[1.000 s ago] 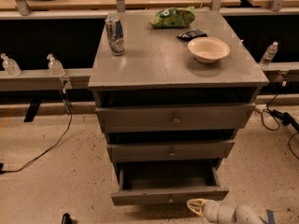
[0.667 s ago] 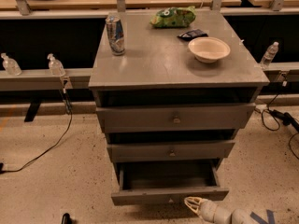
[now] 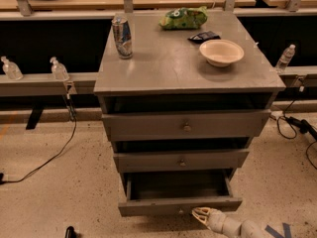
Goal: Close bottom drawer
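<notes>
Camera view: tool (image 3: 200, 213) nr bottom drawer (image 3: 158, 207)

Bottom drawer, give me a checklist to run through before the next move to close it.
1. The bottom drawer is pulled out and needs a push: ok.
2. Nothing seen sticking out of it: ok.
3. The gripper is low at the drawer front, just right of the knob: ok.
4. Contact between gripper and front: cannot tell.
5. The can on top stands upright: ok.
6. The floor cable lies apart from the drawer: ok.
</notes>
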Controlling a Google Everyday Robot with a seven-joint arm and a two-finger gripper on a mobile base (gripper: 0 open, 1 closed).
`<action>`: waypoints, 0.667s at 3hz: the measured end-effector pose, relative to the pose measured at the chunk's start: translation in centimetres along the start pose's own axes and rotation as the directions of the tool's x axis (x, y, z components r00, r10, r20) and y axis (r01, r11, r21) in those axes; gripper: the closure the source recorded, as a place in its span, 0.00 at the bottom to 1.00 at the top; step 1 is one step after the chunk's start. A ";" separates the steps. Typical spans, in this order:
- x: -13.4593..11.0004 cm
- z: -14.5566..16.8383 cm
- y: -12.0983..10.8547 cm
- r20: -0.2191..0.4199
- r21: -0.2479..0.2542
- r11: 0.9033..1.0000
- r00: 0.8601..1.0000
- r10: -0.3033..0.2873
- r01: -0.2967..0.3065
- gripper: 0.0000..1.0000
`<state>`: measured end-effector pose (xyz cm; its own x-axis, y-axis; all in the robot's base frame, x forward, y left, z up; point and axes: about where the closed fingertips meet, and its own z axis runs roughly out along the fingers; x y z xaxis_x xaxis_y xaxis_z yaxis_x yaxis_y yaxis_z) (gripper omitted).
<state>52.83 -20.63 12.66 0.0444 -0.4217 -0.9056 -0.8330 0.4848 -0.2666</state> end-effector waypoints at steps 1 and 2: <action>0.5 1.6 -0.9 -0.013 -0.006 1.000 1.000 -0.011 0.011 1.00; 0.5 1.6 -0.9 -0.013 -0.006 1.000 1.000 -0.011 0.011 1.00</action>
<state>54.43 -20.07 11.90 0.0468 -0.4368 -0.8983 -0.8356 0.4756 -0.2748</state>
